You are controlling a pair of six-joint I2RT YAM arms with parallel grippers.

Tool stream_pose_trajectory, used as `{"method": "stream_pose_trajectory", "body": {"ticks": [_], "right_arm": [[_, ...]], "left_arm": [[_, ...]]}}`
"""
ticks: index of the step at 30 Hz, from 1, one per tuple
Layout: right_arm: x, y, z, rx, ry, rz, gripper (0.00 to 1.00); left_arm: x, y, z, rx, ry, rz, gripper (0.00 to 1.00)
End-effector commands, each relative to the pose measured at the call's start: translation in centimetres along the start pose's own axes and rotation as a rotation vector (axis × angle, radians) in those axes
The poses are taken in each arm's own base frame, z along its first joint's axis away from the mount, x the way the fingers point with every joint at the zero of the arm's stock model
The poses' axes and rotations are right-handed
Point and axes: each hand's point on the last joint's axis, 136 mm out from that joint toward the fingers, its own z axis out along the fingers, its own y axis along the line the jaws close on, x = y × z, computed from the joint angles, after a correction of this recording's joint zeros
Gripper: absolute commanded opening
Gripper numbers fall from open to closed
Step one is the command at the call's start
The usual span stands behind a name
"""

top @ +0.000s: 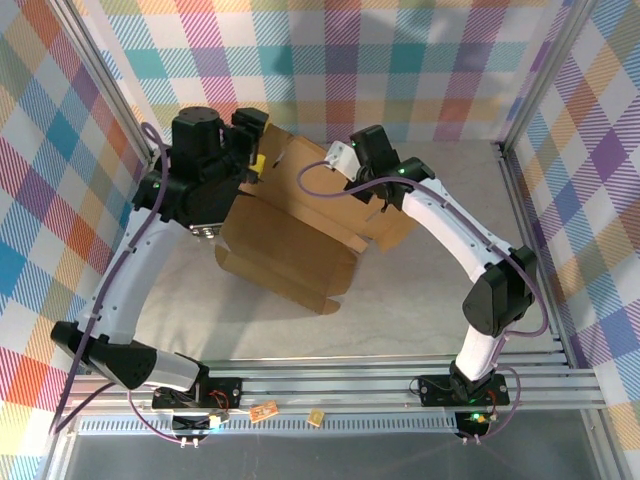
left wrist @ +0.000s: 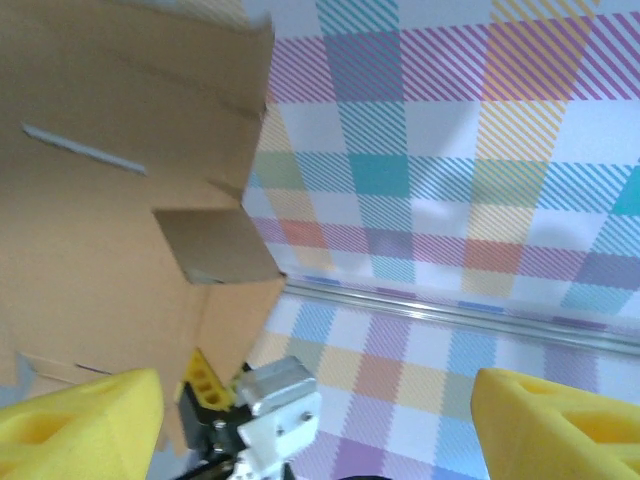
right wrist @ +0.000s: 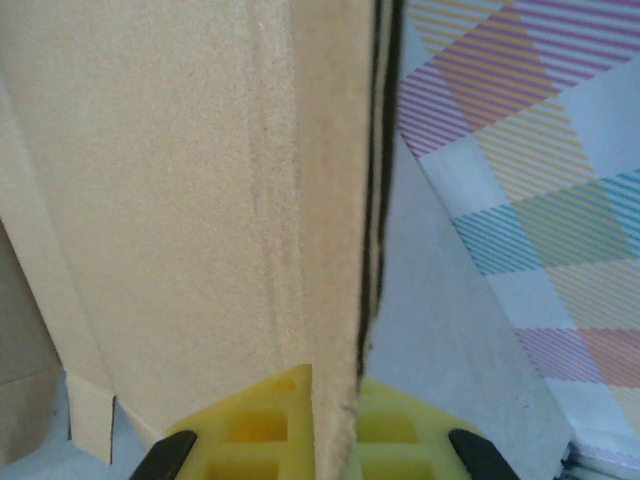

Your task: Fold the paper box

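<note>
The paper box [top: 290, 240] is a brown corrugated sheet, partly flat on the table with its back panels raised. My right gripper [top: 342, 163] is shut on a raised edge at the back. In the right wrist view the yellow pads [right wrist: 250, 430] pinch that cardboard edge [right wrist: 330, 300] between them. My left gripper [top: 257, 157] hovers at the box's back left corner, open. In the left wrist view its yellow pads [left wrist: 80, 425] stand far apart with nothing between them, and the cardboard [left wrist: 100, 200] with a folded tab lies to the left. The right gripper's white and metal tip [left wrist: 270, 410] shows below that cardboard.
Plaid walls enclose the table on three sides, with aluminium frame posts [top: 530, 100] at the right and a rail [top: 400, 385] along the near edge. Two small tan bits [top: 265, 411] lie on the front rail. Bare table [top: 400, 310] shows in front of the box.
</note>
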Motion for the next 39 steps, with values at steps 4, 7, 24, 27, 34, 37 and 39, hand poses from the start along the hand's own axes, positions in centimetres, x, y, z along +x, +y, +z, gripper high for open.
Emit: {"method": "stream_pose_trajectory", "body": {"ticks": [4, 7, 24, 27, 34, 37, 39], "right_arm": [[-2.3, -0.9, -1.3, 0.070, -0.067, -0.047, 0.00], [-2.5, -0.9, -1.4, 0.080, -0.068, -0.044, 0.00], [-2.9, -0.6, -1.0, 0.134, -0.068, -0.090, 0.00], [-3.3, -0.7, -1.2, 0.135, -0.077, -0.088, 0.00], [-3.7, -0.2, -1.2, 0.135, -0.081, -0.105, 0.00], [-3.7, -0.2, -1.4, 0.138, -0.082, -0.106, 0.00], [-3.7, -0.3, -1.5, 0.142, -0.083, -0.107, 0.00]], "left_arm": [[0.3, -1.4, 2.2, 0.079, -0.010, -0.167, 0.75], [0.9, -0.9, 3.1, 0.045, 0.017, -0.187, 0.72], [-3.7, -0.2, -1.0, -0.095, -0.074, 0.050, 0.66], [-3.7, 0.5, 1.8, -0.067, -0.018, 0.076, 0.65], [-0.7, 0.5, 7.1, -0.046, 0.134, 0.178, 0.65], [0.6, 2.0, 7.6, -0.102, 0.181, 0.205, 0.65], [0.8, 3.2, 7.6, -0.140, 0.189, 0.213, 0.64]]}}
